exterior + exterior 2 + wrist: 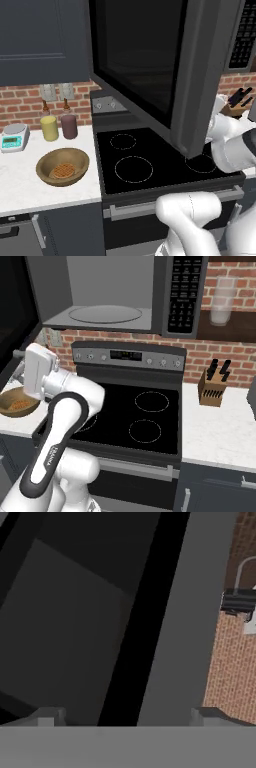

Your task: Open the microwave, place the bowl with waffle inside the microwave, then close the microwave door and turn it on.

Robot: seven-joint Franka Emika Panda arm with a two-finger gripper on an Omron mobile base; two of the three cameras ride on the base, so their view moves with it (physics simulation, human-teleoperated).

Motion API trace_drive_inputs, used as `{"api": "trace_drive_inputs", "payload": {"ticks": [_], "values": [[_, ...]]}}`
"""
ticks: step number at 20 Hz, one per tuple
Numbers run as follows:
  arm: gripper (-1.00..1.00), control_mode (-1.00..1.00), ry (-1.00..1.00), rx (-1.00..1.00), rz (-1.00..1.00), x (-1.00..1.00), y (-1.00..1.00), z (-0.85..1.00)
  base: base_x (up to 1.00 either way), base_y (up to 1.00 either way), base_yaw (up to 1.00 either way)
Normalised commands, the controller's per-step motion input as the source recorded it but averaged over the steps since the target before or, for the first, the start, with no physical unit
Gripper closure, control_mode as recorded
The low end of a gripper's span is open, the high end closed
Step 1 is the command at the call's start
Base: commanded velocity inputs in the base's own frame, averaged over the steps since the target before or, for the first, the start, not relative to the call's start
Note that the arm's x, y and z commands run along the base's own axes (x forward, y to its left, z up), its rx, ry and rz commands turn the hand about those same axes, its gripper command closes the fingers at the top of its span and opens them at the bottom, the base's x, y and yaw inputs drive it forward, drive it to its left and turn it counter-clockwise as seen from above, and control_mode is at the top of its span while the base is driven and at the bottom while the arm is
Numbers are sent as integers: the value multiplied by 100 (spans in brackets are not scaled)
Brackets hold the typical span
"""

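1. The wide dark grey microwave door (150, 65) with its glossy black window stands swung out over the black glass-topped stove (150, 160), its free edge hanging above the right burners.
2. In the right base view the large dark grey over-range microwave (115, 291) shows its light grey cavity, with the round glass turntable (105, 313) lying bare and the black keypad strip (186, 293) to its right.
3. In the hand view the two dark finger tips of the gripper (127, 717) stand wide apart, so the jaws are open and nothing sits between them; the door's grey edge and dark window loom right ahead.
4. The shallow round brown wooden bowl (63, 166) sits on the white surface (20, 185) left of the stove, well apart from the arm's hand.
5. The small orange-brown grid-patterned waffle (63, 171) lies flat in the middle of that bowl.
6. Behind the bowl, a yellow jar (49, 127) and a maroon jar (69, 126) stand side by side against the red brick wall (20, 102), with a small kitchen scale (13, 136) to their left.
7. On the surface right of the stove, a wooden knife block (211, 387) with black handles stands upright.
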Motion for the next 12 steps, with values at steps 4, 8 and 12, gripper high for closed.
{"api": "trace_drive_inputs", "payload": {"ticks": [4,8,12], "values": [[-100,-100,42,-4,11,24,63,13,0,0,0],[-100,-100,44,-9,10,31,71,8,0,0,0],[-100,-100,47,-19,7,38,86,0,0,0,0]]}}
